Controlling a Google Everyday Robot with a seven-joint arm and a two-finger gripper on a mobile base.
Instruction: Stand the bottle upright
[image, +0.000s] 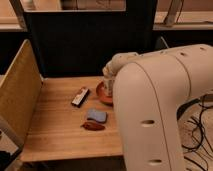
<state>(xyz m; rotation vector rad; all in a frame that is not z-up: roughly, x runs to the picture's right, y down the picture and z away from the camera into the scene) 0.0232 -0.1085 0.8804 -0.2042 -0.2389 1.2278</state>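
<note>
My big white arm (165, 110) fills the right side of the camera view. It bends back toward the wooden table (60, 135). Its wrist and gripper (108, 82) hang over the table's far right part, right above a red round dish (101, 94) and partly covering it. The bottle is hidden; no bottle shows on the visible part of the table.
A dark oblong bar with a pale end (80, 96) lies flat just left of the dish. A blue sponge (97, 115) and a reddish-brown flat thing (93, 126) lie nearer the front. A tan panel (17, 95) borders the table's left side and a black wall (85, 45) stands behind it.
</note>
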